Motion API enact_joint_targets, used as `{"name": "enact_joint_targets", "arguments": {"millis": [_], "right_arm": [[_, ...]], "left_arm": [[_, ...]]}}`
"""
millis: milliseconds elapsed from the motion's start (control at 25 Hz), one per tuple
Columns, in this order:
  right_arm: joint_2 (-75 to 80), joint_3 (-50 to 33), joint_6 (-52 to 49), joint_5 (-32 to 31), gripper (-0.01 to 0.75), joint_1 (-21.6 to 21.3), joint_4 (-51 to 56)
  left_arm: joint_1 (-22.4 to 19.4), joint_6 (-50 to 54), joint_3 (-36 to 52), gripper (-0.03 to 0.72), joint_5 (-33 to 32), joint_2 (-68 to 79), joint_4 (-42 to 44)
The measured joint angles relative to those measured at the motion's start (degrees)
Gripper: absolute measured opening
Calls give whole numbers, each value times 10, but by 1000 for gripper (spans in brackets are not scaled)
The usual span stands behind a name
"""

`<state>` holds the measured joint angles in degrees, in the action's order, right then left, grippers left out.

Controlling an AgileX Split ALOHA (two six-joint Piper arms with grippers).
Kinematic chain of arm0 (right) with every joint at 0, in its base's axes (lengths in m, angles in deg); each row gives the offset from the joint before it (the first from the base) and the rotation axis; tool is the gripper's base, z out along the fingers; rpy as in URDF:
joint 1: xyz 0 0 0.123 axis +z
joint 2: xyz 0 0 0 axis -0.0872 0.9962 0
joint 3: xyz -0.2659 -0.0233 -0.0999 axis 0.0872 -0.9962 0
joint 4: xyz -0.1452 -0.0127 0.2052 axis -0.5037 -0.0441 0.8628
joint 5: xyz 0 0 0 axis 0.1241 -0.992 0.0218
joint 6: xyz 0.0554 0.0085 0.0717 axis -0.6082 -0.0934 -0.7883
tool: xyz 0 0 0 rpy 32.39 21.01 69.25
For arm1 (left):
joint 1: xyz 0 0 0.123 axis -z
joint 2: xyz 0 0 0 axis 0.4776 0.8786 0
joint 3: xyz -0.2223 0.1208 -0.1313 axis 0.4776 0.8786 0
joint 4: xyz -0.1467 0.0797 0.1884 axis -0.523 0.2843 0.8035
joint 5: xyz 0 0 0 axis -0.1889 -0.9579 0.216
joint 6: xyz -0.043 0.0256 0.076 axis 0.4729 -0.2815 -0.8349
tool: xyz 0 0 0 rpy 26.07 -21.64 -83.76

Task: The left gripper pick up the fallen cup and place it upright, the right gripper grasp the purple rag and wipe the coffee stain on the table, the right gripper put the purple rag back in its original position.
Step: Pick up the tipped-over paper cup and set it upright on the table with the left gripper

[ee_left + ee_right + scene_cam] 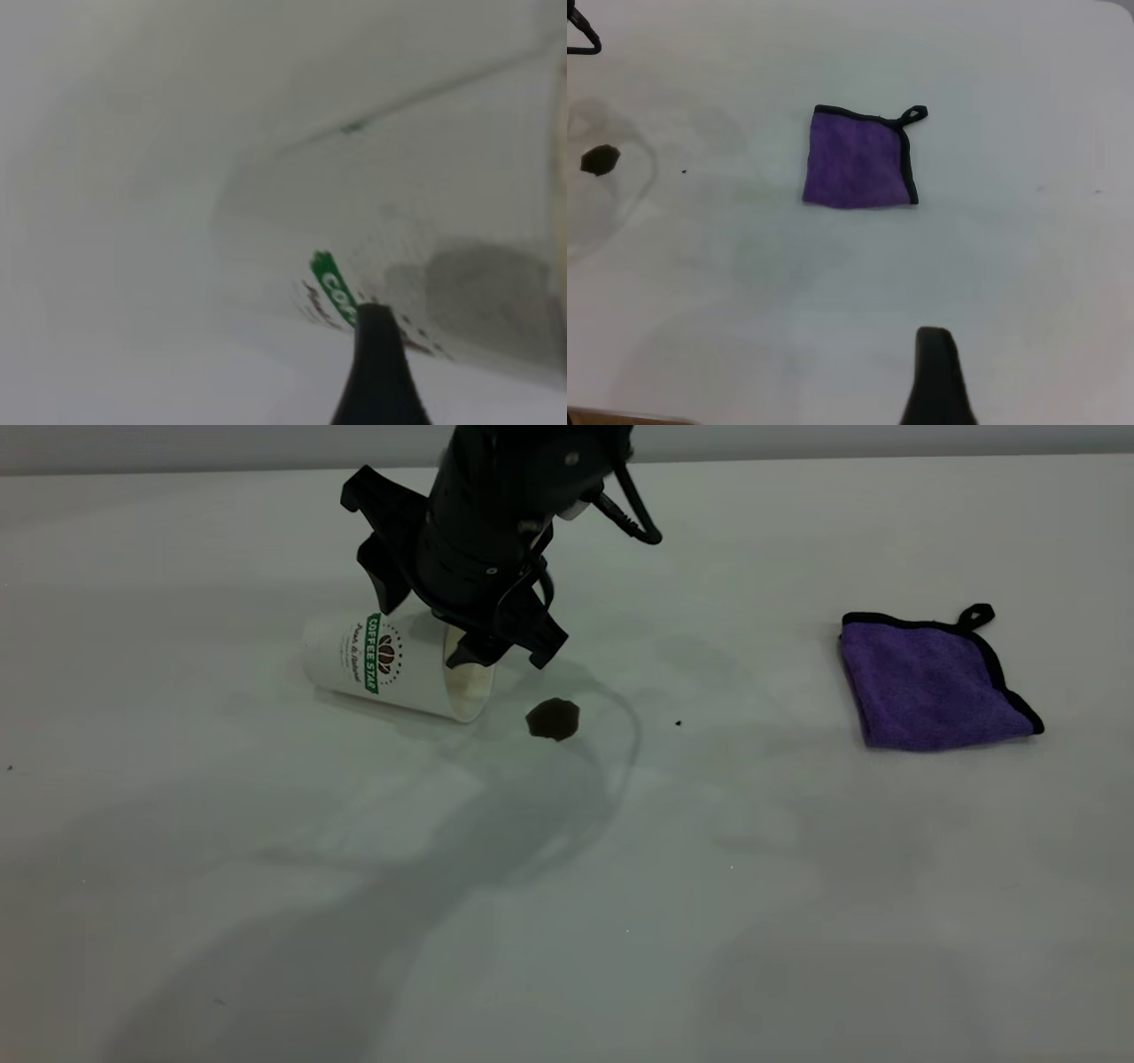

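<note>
The fallen cup [390, 666] lies on its side on the table [567, 921], mouth toward the coffee stain [553, 718]. My left gripper [507, 654] is down at the cup's mouth and open, with one fingertip [468, 654] in front of the cream inside and the other just outside the rim. In the left wrist view the cup [425, 204] fills the frame behind one dark finger [379, 363]. The purple rag [935, 682] lies flat at the right, untouched; it also shows in the right wrist view [858, 161]. My right gripper [935, 376] hangs high above the table, well away from the rag.
A tiny black speck [679, 724] lies right of the stain. The left arm's cable loops above the cup. A faint curved shadow rings the stain.
</note>
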<state>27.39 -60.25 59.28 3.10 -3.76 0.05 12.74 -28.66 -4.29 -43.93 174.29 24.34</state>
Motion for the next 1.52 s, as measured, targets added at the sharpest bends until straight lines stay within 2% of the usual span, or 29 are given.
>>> {"name": "enact_joint_targets", "arguments": {"millis": [200,400,480,560,720,760,840,920,1080,1280,1520], "right_arm": [[0,0,0,0,588,0,0],[0,0,0,-1,588,0,0],[0,0,0,-1,588,0,0],[0,0,0,-1,588,0,0],[0,0,0,-1,588,0,0],[0,0,0,-1,588,0,0],[0,0,0,-1,588,0,0],[0,0,0,-1,588,0,0],[0,0,0,-1,588,0,0],[0,0,0,-1,588,0,0],[0,0,0,-1,588,0,0]], "left_arm": [[0,29,-1,591,-6,20,70],[-13,31,-1,583,-4,36,81],[-22,29,-1,545,-5,39,87],[-27,28,-1,463,-13,40,102],[-28,15,-2,138,-44,40,145],[-28,2,-2,76,-59,39,154],[-28,-26,-7,24,-79,32,160],[-29,-55,-15,12,-83,10,152],[-58,-129,-59,11,-53,-70,40],[-148,-263,-82,11,2,-144,-188],[-245,-441,-81,11,58,-140,-414]]}}
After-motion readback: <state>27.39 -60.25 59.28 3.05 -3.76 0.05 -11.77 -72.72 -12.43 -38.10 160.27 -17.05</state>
